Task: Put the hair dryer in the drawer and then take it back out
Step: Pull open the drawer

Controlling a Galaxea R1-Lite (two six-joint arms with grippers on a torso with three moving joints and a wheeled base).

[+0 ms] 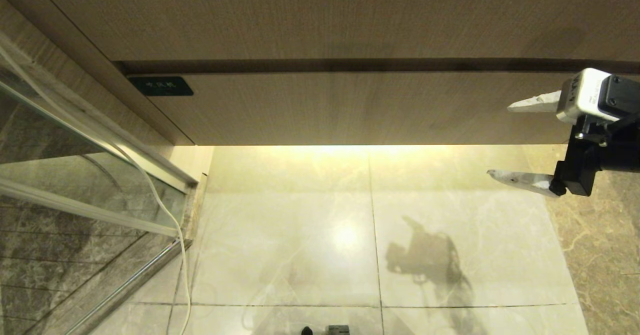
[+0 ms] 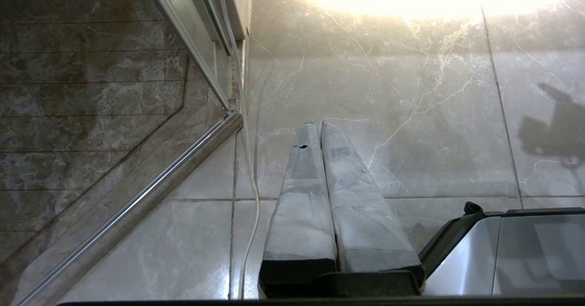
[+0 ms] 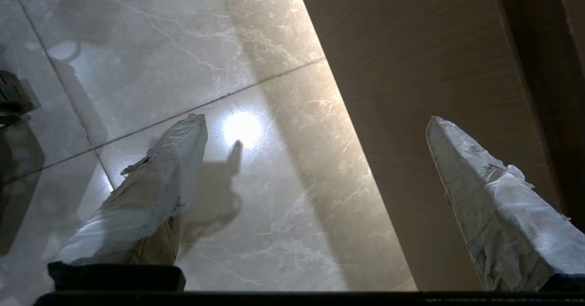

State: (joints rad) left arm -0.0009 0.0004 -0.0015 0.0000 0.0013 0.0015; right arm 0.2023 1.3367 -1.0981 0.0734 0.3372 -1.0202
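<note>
Drawer [image 1: 350, 107] shut, front flush under the taller plain wood-grain panel [image 1: 320, 15], small dark label [image 1: 161, 86] at its left end. Hair dryer nowhere in sight in any view; impossible to tell where it lies.

Right gripper [image 1: 505, 142] at the right edge of the head view, in front of the drawer's right end, pointing left across the scene. Jaws spread wide, holding nothing; one taped fingertip [image 1: 522, 106] over the drawer front, the other [image 1: 505, 176] over the floor just below the drawer's lower edge. Same in the right wrist view: gripper [image 3: 315, 123] gaping, only marble floor [image 3: 183, 45] and wood grain [image 3: 411, 91] between the fingers.

Left gripper [image 2: 320, 125] parked low, out of the head view, pointing at the pale floor tiles [image 2: 411, 114]. Fingers pressed together, gripping nothing. White cable [image 2: 249, 205] running along the floor beside it, next to the glass shower door's metal rail [image 2: 151, 192].

Shadow of the arm [image 1: 430, 260] on the glossy floor below the drawer.
</note>
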